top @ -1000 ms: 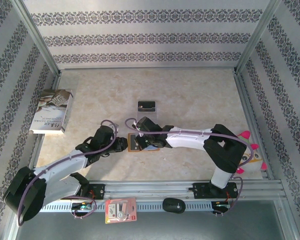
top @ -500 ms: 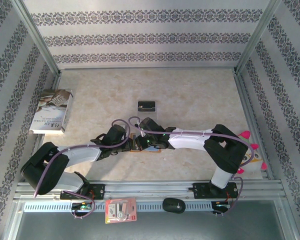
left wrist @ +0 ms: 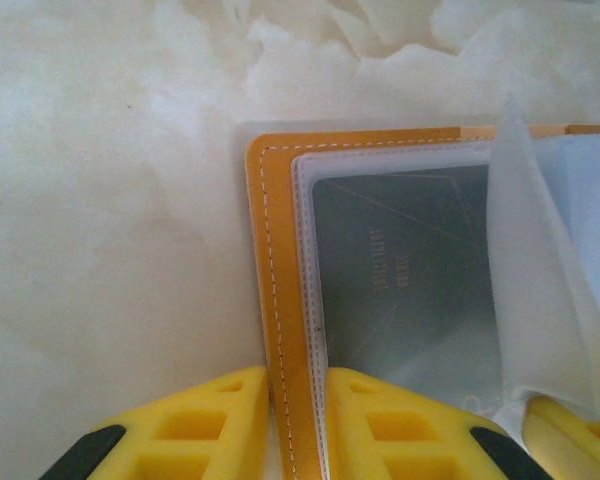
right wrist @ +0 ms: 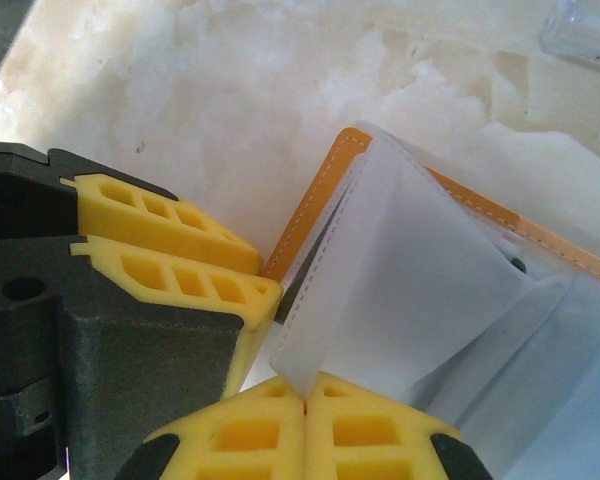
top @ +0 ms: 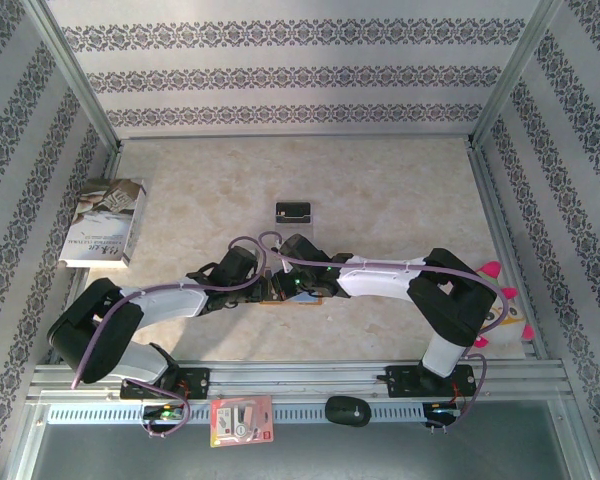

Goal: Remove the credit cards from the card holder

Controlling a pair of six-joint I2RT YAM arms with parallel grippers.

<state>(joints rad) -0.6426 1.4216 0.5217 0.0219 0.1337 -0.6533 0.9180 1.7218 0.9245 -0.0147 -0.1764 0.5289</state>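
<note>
**Top view.** Marbled worktop [top: 400, 190]. Card holder [top: 276, 300] near the centre, mostly hidden under two meeting wrists, with a sliver of orange showing. Left end effector [top: 261, 284] at its left edge, right end effector [top: 286, 285] just beside it, over the holder. Left arm lying low, stretched from lower left toward centre. Right arm bent at the elbow, reaching in from lower right. Black credit card [top: 294, 211] standing apart, just above centre. Book [top: 105, 222] at far left.

**Left wrist view.** Two yellow fingers [left wrist: 230, 400] at the bottom edge, nearly closed, pinching the holder's stitched orange cover edge between them. Grey credit card [left wrist: 400, 280] directly up-frame and slightly right of that pinch, lying flat inside a stitched pocket. Lettering running up and down the frame; true long axis hard to judge, with the right end hidden. Clear sleeve [left wrist: 530, 270] lifted like a page at the right, covering that end.

**Right wrist view.** Yellow fingertips [right wrist: 270, 435] at the bottom, pressed fully together on the lower corner of the clear sleeve, holding it up and open. Left fingers at centre left, touching the orange edge.

**Judgement.** Both end effectors equally near and both occupied. Likely next: release one grip to reach the grey card, with the pocket's open side not yet discernible.
</note>
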